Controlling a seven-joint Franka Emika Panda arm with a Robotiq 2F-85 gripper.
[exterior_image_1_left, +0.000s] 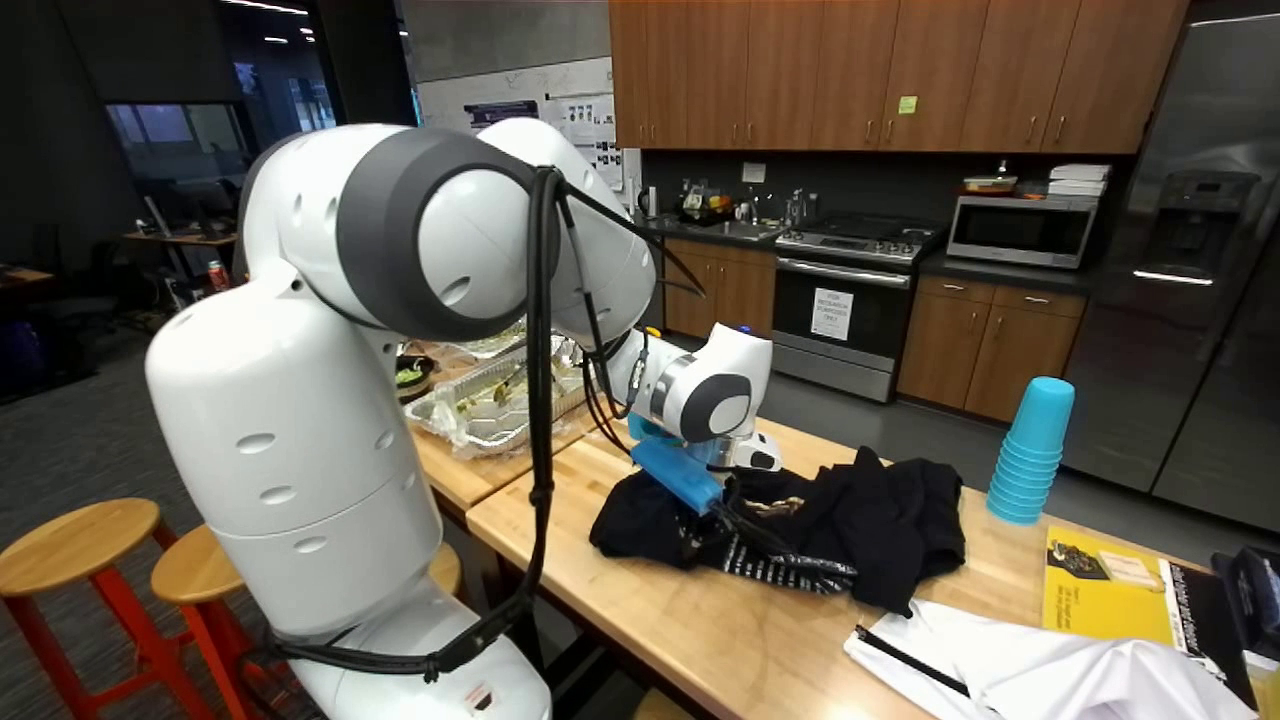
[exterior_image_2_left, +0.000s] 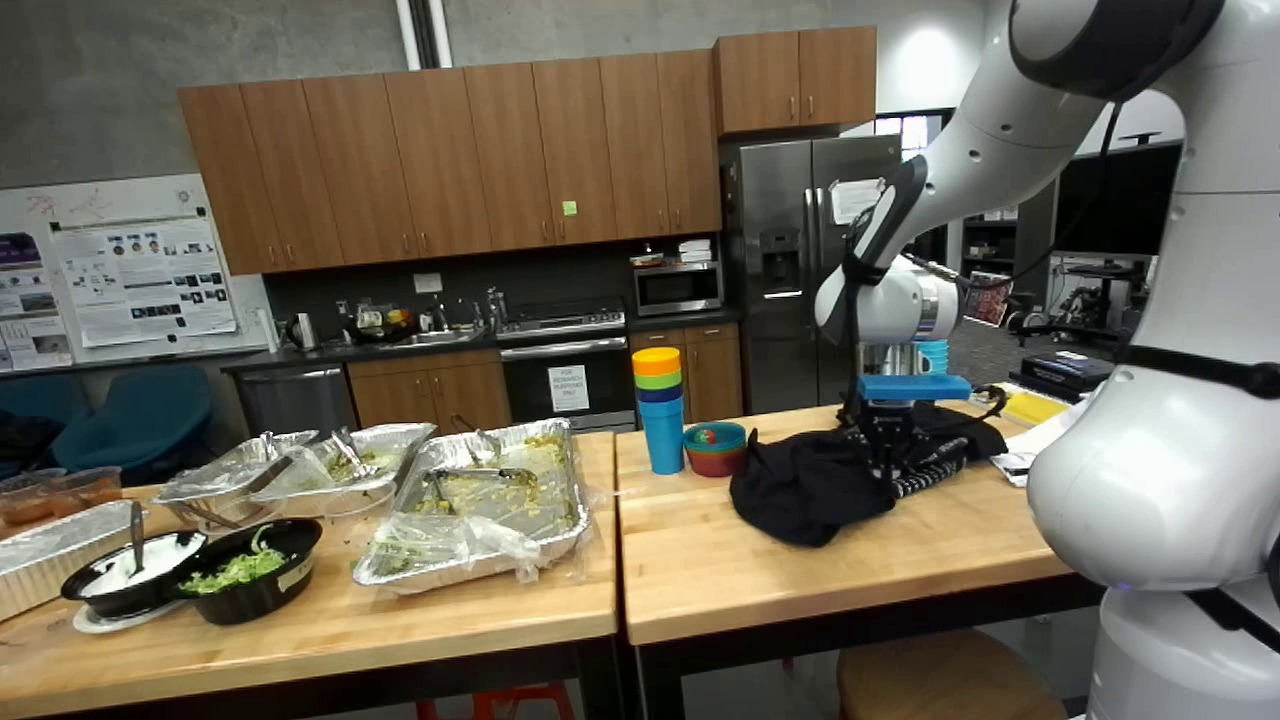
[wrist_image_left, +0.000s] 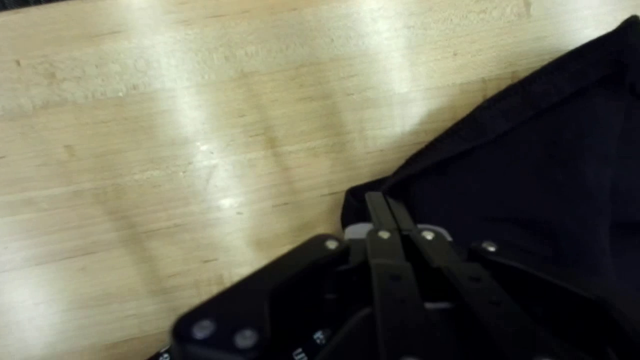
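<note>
The tool (wrist_image_left: 384, 198) is fully closed at a folded edge of the black clothing (wrist_image_left: 530, 170), which lies crumpled on the table (wrist_image_left: 175, 150); whether any is caught cannot be told. A slow, low lift would test the pinch before pulling harder.

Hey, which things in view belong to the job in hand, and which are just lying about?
Seemingly part of the job:
black cloth, rumpled
gripper, shut, fingertips at the cloth's folded edge

Apparently just lying about:
white cloth
yellow-and-black book
light blue cup stack
multicoloured cup stack
small bowls
large foil tray with food remains
</note>
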